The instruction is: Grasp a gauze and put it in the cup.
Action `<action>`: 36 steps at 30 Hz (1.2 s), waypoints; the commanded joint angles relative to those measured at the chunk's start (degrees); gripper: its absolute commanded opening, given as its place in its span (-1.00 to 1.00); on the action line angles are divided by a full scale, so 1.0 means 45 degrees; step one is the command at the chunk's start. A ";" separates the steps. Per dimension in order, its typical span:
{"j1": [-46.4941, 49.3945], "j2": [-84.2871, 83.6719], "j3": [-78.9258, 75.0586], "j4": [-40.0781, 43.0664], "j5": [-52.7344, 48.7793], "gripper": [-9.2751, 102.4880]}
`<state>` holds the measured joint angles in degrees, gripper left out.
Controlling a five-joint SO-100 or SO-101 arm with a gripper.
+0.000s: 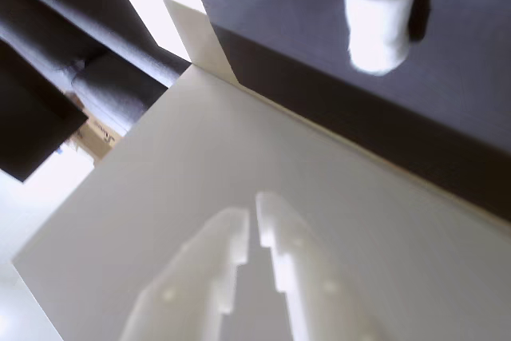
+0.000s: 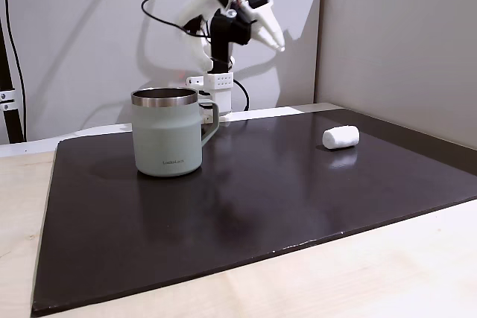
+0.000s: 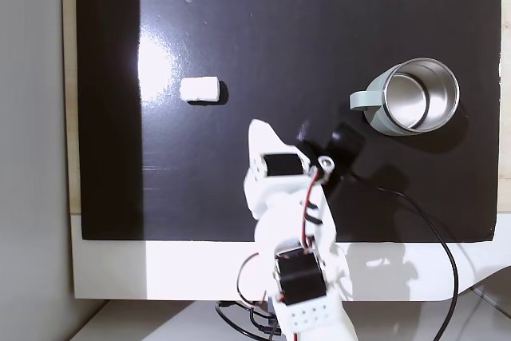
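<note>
The gauze is a small white roll lying on its side on the dark mat, toward the right of this fixed view; it also appears from above and in the wrist view at the top right. The cup, a sage-green mug with a steel rim, stands upright on the left of the mat, and from above the cup looks empty. My gripper hangs raised over the mat, shut on nothing, well apart from both. Its white fingers nearly touch in the wrist view.
The dark mat lies on a light wooden table. A white wall panel stands upright along the mat's right side. The arm's base sits on a white board behind the mat, with black cables trailing beside it.
</note>
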<state>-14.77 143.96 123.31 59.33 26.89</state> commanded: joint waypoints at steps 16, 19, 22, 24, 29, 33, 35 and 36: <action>-0.2480 -1.0781 -0.8555 0.1992 0.4766 -0.36; -0.2734 -1.2656 -1.0293 0.2813 0.4805 -0.27; -0.2734 -1.4395 -1.1914 0.3535 0.4863 -0.24; -0.2754 -1.5488 -1.2871 0.3984 0.4883 -0.24; -0.2891 -1.7422 -1.4238 0.4570 0.4863 -0.23; -0.3027 -1.8711 -1.5215 0.5000 0.4746 -0.23; -0.3184 -1.9355 -1.5703 0.5195 0.4609 -0.23; -0.3281 -1.9648 -1.5898 0.5254 0.4551 -0.23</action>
<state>-28.12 56.69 56.69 81.74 47.99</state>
